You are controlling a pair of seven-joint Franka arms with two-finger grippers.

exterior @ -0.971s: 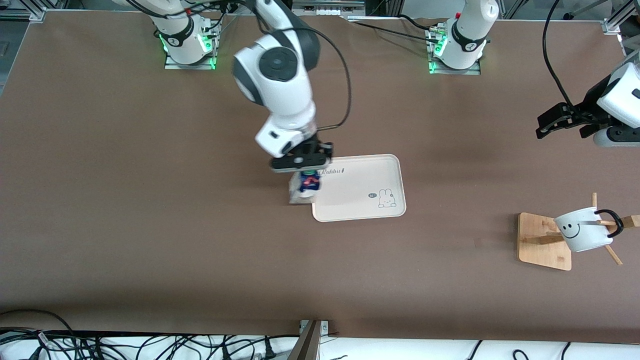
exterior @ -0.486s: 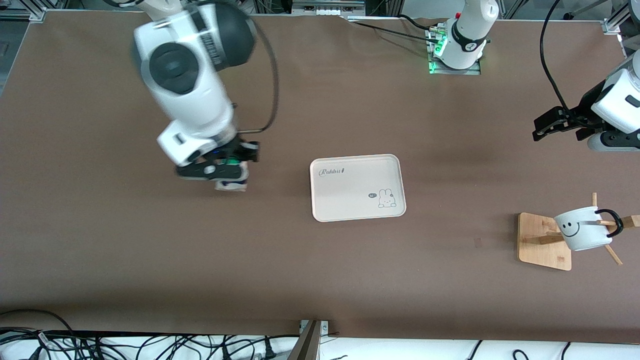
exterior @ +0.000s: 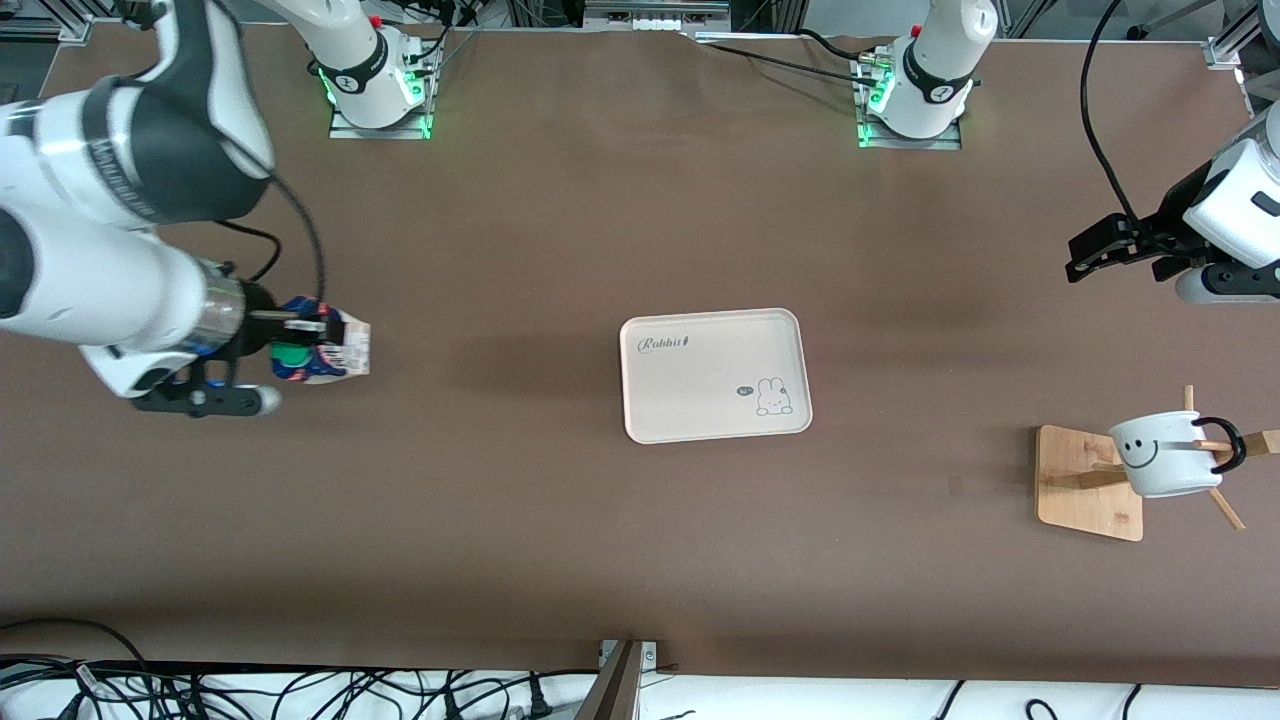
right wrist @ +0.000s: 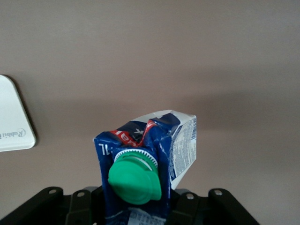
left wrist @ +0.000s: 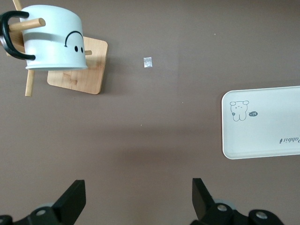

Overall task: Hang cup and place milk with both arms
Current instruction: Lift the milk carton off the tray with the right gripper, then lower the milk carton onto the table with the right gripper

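The right pincer (exterior: 300, 345), clamped on the milk carton (exterior: 335, 348), hung over the bench's right-arm end, well apart from the rabbit tray (exterior: 714, 375), while the left pincer (exterior: 1125, 250) waited open.

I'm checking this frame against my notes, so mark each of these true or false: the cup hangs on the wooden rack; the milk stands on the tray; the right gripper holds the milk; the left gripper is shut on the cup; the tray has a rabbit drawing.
1. The cup hangs on the wooden rack. True.
2. The milk stands on the tray. False: it is held up over the table toward the right arm's end, apart from the tray.
3. The right gripper holds the milk. True.
4. The left gripper is shut on the cup. False: it is open and holds nothing.
5. The tray has a rabbit drawing. True.
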